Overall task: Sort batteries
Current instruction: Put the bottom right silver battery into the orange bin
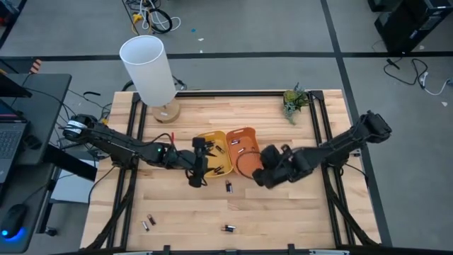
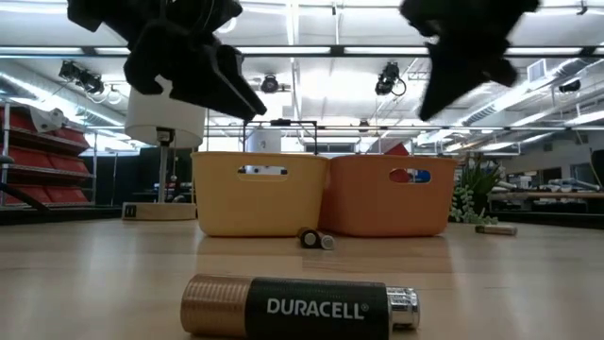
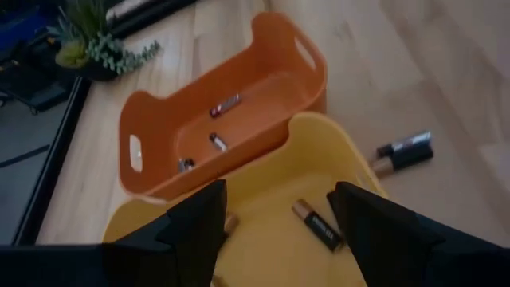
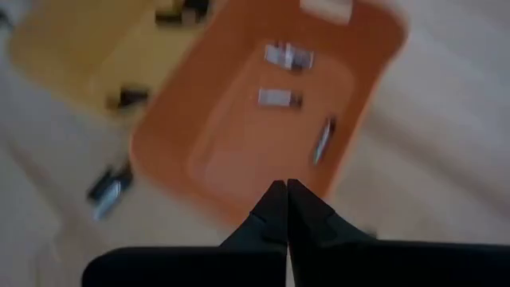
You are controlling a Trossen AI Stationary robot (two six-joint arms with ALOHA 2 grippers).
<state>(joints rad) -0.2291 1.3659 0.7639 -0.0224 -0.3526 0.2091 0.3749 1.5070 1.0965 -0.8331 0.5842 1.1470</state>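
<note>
- A white-shaded lamp [image 1: 148, 67] is standing at the far left of the wooden table [image 1: 297, 212], well clear of the sorting.
- The left end effector [image 1: 196, 168] is hovering over the yellow tray [image 1: 213, 138] with its fingers [image 3: 191, 231] standing apart and nothing between them; the left wrist view is showing dark, copper-tipped batteries [image 3: 317, 226] lying on that tray's floor.
- Just right of it and touching it, the orange tray [image 1: 244, 133] is holding three small silvery batteries [image 4: 279, 97], seen in both wrist views.
- The right end effector [image 1: 267, 175] is hanging at the near edge of the orange tray with its fingers pressed together and nothing visible in them; a release into the tray looks likely, though that is a reading of the pose.
- Unsorted cells are lying loose on the table: two [image 1: 229, 186] just in front of the trays, a pair [image 1: 148, 223] near the front left, and one [image 1: 228, 228] at the front centre, which the low view is showing close up as a black and copper cell [image 2: 300, 306].
- Judging by the count, the sort is sitting past its midpoint, with several cells binned by type and about five remaining to be picked up.
- A small potted plant [image 1: 295, 101] is sitting at the far right corner, apart from the work.
</note>
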